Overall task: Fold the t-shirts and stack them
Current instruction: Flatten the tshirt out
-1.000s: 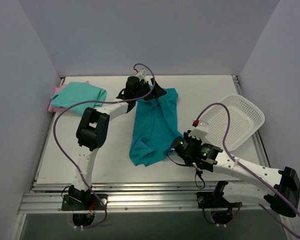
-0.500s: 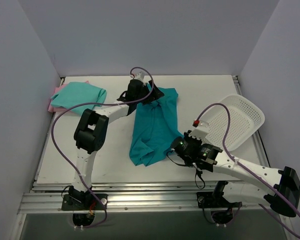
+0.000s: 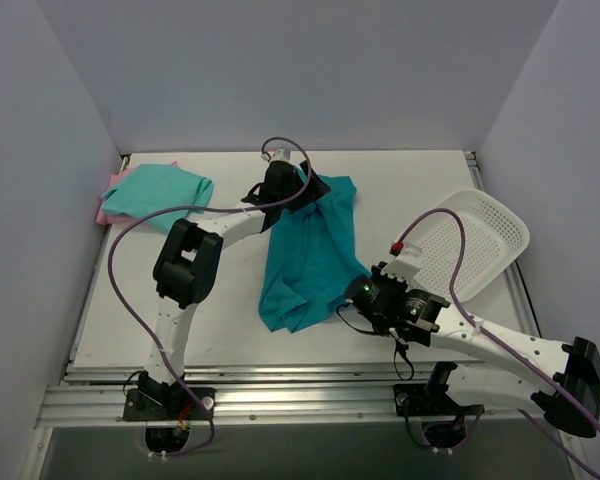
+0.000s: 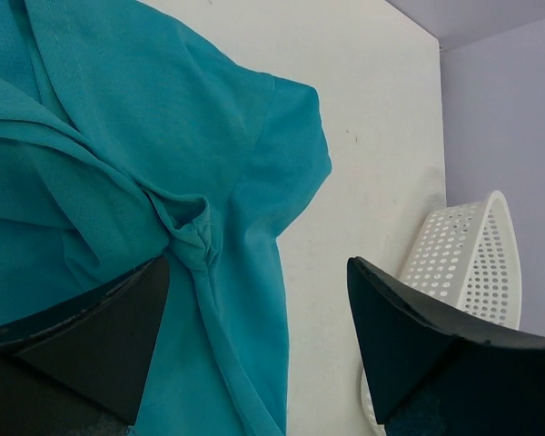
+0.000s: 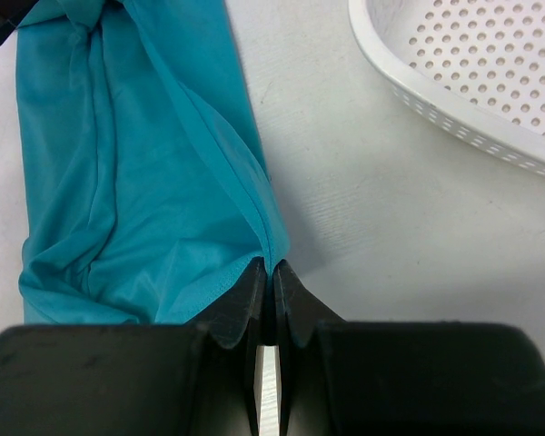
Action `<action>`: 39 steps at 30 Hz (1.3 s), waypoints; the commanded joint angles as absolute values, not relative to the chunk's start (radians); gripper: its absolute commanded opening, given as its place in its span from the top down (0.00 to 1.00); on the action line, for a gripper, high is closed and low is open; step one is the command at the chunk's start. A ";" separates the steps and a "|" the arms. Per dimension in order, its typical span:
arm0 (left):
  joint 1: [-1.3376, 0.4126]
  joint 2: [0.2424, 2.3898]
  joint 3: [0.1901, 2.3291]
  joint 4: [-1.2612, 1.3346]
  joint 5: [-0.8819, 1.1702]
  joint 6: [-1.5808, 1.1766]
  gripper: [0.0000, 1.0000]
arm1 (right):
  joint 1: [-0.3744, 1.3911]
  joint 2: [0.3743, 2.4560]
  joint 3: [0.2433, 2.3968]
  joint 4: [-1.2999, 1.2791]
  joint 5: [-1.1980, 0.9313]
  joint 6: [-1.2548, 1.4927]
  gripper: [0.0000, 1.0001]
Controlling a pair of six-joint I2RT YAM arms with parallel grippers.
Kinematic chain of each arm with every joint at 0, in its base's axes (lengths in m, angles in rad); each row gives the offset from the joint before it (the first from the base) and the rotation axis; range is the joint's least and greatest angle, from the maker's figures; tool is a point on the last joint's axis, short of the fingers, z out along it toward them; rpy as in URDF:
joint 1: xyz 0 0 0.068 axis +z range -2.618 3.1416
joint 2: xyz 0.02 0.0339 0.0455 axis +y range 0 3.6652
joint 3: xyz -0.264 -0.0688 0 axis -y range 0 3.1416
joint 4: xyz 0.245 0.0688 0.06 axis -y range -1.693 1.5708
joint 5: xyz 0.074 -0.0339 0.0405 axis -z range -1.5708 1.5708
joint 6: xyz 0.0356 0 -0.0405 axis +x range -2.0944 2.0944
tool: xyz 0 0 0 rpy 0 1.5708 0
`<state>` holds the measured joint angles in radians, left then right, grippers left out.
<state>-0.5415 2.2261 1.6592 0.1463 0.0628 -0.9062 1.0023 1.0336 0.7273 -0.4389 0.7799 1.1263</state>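
**Teal tee crumpled between the two arms**

At the far-left corner of the white table (image 3: 430,180), a folded mint-green t-shirt (image 3: 160,190) lies on top of a pale pink t-shirt (image 3: 102,212), of which only an edge shows. Right of that stack, the left gripper (image 4: 257,272) hovers over the far end of the teal t-shirt (image 3: 305,260) with its fingers spread wide and nothing between them. A small bunched knot of cloth sits just below the gap. The teal shirt lies crumpled lengthwise at the table's middle. At its near right edge the right gripper (image 5: 271,272) is closed, pinching the hem, and a fold of cloth runs straight into the fingertips. The white mesh basket (image 3: 480,240) rests tilted at the table's right edge, apart from the shirt.
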 commanded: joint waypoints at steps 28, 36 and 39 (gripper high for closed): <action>-0.545 2.434 1.944 0.074 0.011 -0.942 0.40 | 1.009 0.976 0.704 -0.502 0.850 1.146 1.00; -0.545 2.464 1.976 0.075 0.041 -0.939 0.48 | 1.011 0.950 0.701 -0.515 0.854 1.150 1.00; -0.546 2.468 1.979 0.074 0.055 -0.933 0.48 | 1.011 0.945 0.700 -0.514 0.856 1.150 1.00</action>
<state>-0.5415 2.4584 1.9270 0.0624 0.0338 -0.9398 1.0031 0.9627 0.7086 -0.4759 0.7971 1.1267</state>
